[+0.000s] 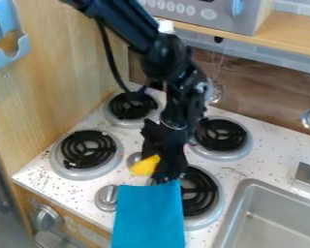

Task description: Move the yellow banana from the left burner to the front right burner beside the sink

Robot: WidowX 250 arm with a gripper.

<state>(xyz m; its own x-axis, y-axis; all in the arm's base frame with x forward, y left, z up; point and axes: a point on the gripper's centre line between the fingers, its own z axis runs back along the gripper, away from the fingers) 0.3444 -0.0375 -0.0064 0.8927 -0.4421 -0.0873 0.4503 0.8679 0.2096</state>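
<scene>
No lettering or numbers could be read. Small round pale buttons (180, 8) on the grey box-shaped appliance (239, 24) were illegible.

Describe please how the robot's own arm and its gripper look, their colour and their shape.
The arm is black, built from chunky jointed segments, with a thin black cable looping beside it. The gripper is black too, with a bulky, angular body.
</scene>
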